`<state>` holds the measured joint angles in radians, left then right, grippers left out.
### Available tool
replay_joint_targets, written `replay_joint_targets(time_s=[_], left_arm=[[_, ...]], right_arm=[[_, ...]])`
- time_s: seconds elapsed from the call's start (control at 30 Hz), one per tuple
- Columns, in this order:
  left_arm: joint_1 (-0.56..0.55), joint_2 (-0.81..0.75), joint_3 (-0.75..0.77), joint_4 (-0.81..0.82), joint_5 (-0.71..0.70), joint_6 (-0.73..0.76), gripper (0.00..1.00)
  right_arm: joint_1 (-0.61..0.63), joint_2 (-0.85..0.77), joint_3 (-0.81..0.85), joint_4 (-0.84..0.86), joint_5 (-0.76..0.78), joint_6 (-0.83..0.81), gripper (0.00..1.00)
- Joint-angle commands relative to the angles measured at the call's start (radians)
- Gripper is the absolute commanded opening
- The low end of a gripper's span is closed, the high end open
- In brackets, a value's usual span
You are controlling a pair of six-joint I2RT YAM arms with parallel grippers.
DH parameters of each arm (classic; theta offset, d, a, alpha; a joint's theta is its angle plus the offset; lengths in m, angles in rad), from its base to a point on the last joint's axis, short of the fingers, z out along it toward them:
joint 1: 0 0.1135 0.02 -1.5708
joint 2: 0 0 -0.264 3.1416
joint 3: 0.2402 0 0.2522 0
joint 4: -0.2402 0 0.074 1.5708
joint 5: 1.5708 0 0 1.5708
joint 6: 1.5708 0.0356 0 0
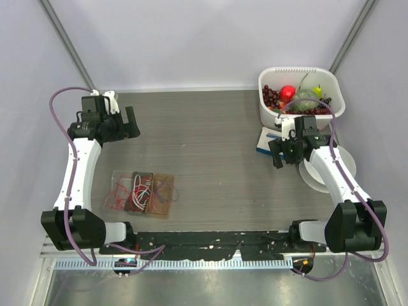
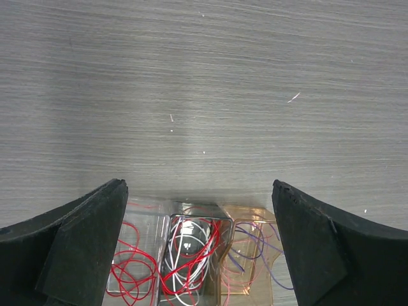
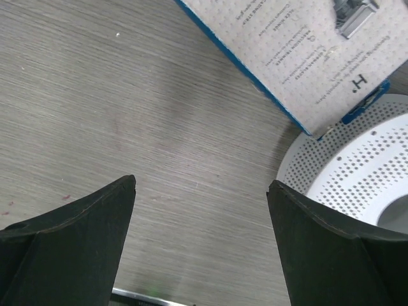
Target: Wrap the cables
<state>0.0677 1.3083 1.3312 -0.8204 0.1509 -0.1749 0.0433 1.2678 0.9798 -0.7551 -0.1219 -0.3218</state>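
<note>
1. Pictured with left gripper [image 2: 199,185] spread wide, gripping nothing, held well back from trays [image 2: 146,213] of red, white and purple wire, probably parked clear.
2. Shown with right gripper [image 3: 203,182] wide and empty, poised near white perforated spool [image 3: 357,172], presumably for a first reach.
3. Cannot make out thin dark cable; places spool just beside blue-edged box [image 3: 299,57] at right of table [image 1: 217,140].
4. Reads "H." on box; finer print illegible.
</note>
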Motion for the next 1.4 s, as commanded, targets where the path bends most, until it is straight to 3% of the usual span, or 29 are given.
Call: replay_joint_targets(time_s=[0.0, 0.3, 0.63, 1.13, 1.37], left_arm=[[0.001, -0.041, 0.043, 0.018, 0.035, 0.026, 1.00], [0.000, -0.038, 0.048, 0.007, 0.085, 0.031, 1.00], [-0.002, -0.050, 0.037, 0.003, 0.136, 0.037, 1.00], [0.000, -0.024, 0.054, -0.006, 0.173, 0.038, 1.00], [0.000, -0.020, 0.056, -0.005, 0.182, 0.032, 1.00]], right_arm=[[-0.029, -0.002, 0.105, -0.101, 0.001, -0.059, 0.89], [-0.186, -0.012, 0.088, -0.178, 0.093, -0.243, 0.89], [-0.319, 0.093, 0.036, -0.053, 0.174, -0.333, 0.90], [-0.345, 0.220, -0.004, 0.057, 0.171, -0.411, 0.90], [-0.385, 0.257, -0.007, 0.050, 0.087, -0.477, 0.90]])
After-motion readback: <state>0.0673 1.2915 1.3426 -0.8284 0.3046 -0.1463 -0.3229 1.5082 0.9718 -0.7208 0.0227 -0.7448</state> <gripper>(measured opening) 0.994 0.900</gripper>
